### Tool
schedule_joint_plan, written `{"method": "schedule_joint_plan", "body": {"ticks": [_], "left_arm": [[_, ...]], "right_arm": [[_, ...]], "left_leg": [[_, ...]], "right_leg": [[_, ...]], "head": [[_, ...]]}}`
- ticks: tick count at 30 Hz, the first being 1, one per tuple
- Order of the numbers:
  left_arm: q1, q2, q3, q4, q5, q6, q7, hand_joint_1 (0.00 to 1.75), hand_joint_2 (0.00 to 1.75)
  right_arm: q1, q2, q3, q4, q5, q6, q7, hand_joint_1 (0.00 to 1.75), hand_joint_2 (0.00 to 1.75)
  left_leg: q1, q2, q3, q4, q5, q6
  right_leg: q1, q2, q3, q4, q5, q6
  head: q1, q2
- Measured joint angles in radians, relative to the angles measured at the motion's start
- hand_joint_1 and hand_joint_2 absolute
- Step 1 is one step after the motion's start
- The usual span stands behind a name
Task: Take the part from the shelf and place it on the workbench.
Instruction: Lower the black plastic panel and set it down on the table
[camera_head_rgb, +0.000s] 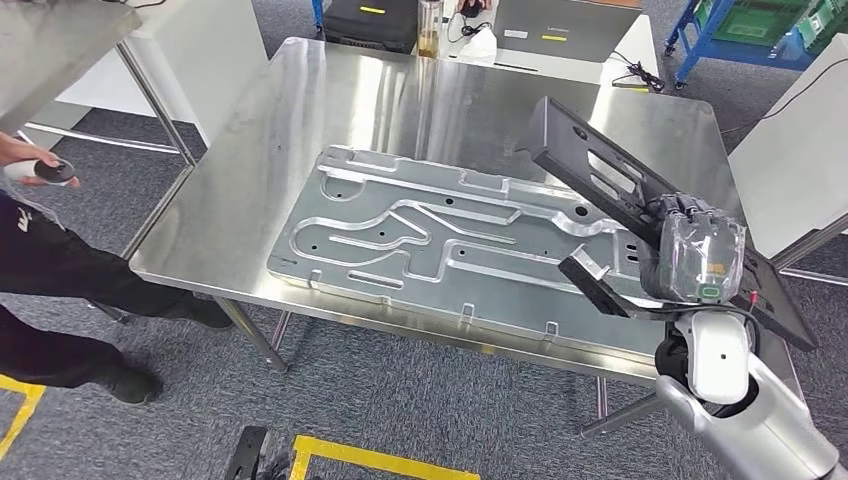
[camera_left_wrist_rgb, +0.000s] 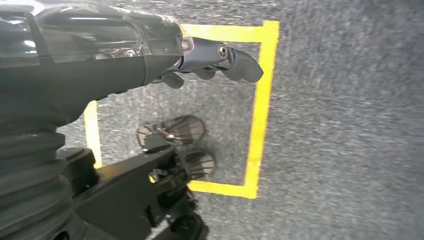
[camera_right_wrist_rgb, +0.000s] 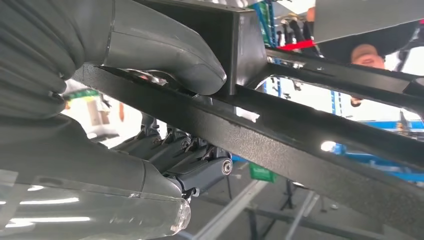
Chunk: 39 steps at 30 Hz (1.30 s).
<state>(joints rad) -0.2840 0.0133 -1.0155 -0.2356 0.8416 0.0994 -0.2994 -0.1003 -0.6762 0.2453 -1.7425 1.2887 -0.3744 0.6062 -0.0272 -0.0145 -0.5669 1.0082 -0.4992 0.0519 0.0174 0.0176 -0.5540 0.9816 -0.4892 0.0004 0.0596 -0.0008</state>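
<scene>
Head view showed the right hand (camera_head_rgb: 693, 250) gripping a long black metal frame part (camera_head_rgb: 600, 180), held tilted above the right end of the stainless bench (camera_head_rgb: 250, 180), far end raised over the steel top, near end running down past the bench edge beside the arm. The part hung clear of the bench surface, above and partly overlapping the large stamped aluminium panel (camera_head_rgb: 440, 235) lying flat on the bench. Right wrist view had the thumb (camera_right_wrist_rgb: 165, 50) pressed on one face of a flat black bar of the part (camera_right_wrist_rgb: 300, 150), darker fingers (camera_right_wrist_rgb: 195, 160) curled under the opposite face, so a clamp grip across a rail. Part looked rigid, painted or powder-coated steel with cut-outs, probably fairly heavy and long enough to lever hard against the wrist; the coated surface seemed smooth, some slip risk. Not fragile, but it could scratch the panel if dropped on it. Best hold judged to be a straight rail near the middle, as taken here. Left hand (camera_left_wrist_rgb: 220, 57) hung beside the body over grey carpet with yellow floor tape (camera_left_wrist_rgb: 260, 115), fingers loosely curled and empty. A person (camera_head_rgb: 40, 240) stood at the bench's left side.
</scene>
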Motion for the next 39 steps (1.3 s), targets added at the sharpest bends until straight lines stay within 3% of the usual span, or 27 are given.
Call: {"method": "schedule_joint_plan", "body": {"ticks": [7, 12, 28, 39], "left_arm": [[-0.031, -0.027, 0.024, -0.019, -0.018, -0.024, -0.041, 0.00, 1.75], [-0.043, -0.033, 0.034, -0.025, -0.036, -0.016, -0.002, 0.00, 1.75], [-0.026, -0.022, 0.044, -0.025, -0.042, -0.033, 0.076, 0.00, 1.75], [-0.016, -0.030, 0.044, -0.025, -0.064, -0.038, 0.109, 0.00, 1.75]], "right_arm": [[-0.055, 0.116, 0.073, 0.059, 0.098, -0.008, -0.049, 1.75, 1.75], [-0.109, 0.185, 0.143, 0.126, 0.106, -0.014, -0.050, 1.75, 1.75], [-0.169, 0.284, 0.242, 0.258, 0.097, -0.082, -0.066, 1.75, 1.75], [-0.268, 0.408, 0.352, 0.268, 0.158, -0.060, -0.123, 1.75, 1.75]], "left_leg": [[0.000, 0.009, 0.001, 0.000, 0.000, 0.000], [0.000, 0.016, 0.002, 0.000, 0.000, 0.000], [0.000, 0.020, 0.002, -0.001, -0.001, -0.001], [0.000, 0.024, 0.004, -0.001, -0.001, -0.002]], "right_leg": [[0.000, 0.003, 0.000, 0.001, 0.001, 0.000], [0.000, 0.008, 0.000, 0.002, 0.001, -0.001], [0.000, 0.011, 0.000, 0.002, 0.001, -0.001], [0.000, 0.017, 0.000, 0.003, 0.002, -0.001]], "head": [[0.000, 0.000], [0.000, 0.000], [0.000, 0.000], [0.001, 0.000]]}}
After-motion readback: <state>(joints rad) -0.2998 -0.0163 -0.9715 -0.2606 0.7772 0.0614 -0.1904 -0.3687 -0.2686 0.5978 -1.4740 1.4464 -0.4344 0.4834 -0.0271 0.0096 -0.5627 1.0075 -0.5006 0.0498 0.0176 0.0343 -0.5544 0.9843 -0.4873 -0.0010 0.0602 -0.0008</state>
